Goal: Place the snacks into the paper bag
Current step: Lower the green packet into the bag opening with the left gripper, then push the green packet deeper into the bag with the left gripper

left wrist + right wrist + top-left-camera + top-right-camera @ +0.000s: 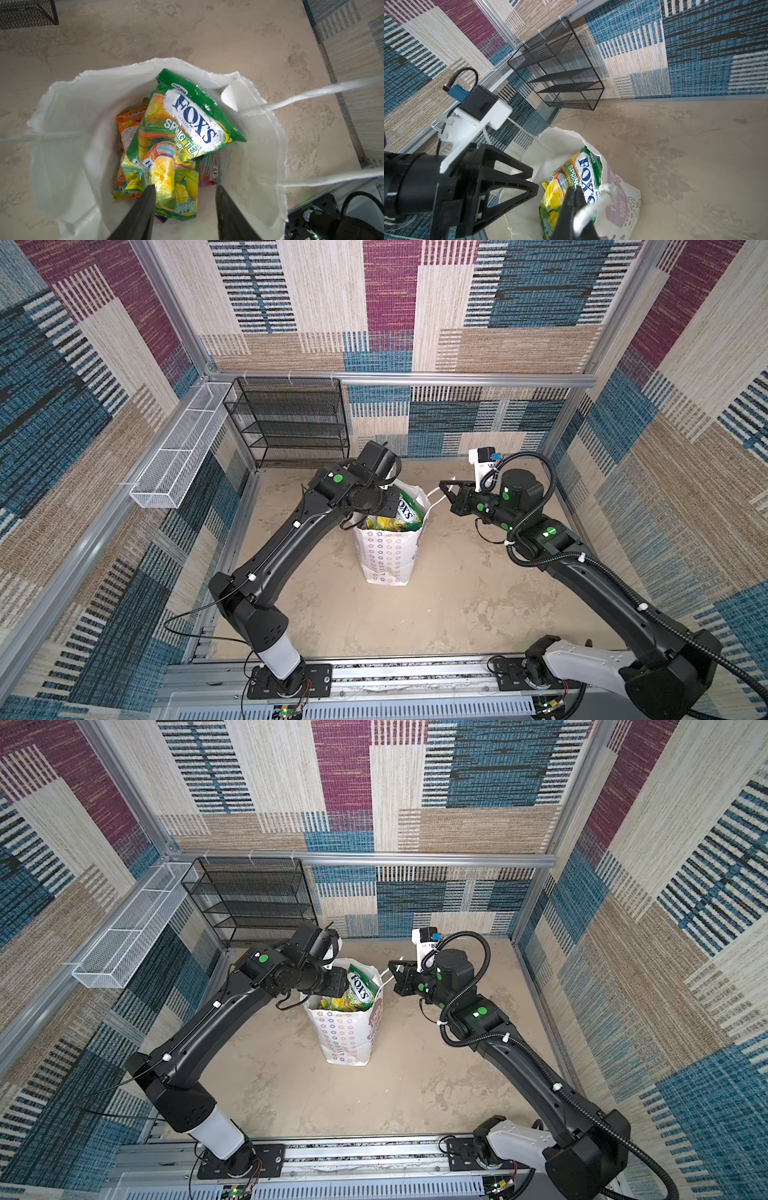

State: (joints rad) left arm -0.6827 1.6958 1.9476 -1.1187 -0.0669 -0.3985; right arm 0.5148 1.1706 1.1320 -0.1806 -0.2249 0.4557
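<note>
Top views: noted paper bag (386, 560) upright mid-table, with green FOX'S Spring Tea packet (406, 511) leaning out of its mouth. Left gripper (387, 509) above the opening, right gripper (448, 488) just beside it at the cord handle (434, 492).

Left wrist: fingers (143, 207) apart, gripping nothing, just over packets lying inside.

Right wrist: fingers together, pinching the cord handle.

Judged packets light, crinkly and slick: pinch a sealed edge. Thin paper, ragged rim: hold by cord handle only.

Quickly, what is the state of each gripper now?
Left gripper: open, over the paper bag, holding nothing.
Right gripper: shut on the bag handle.
</note>
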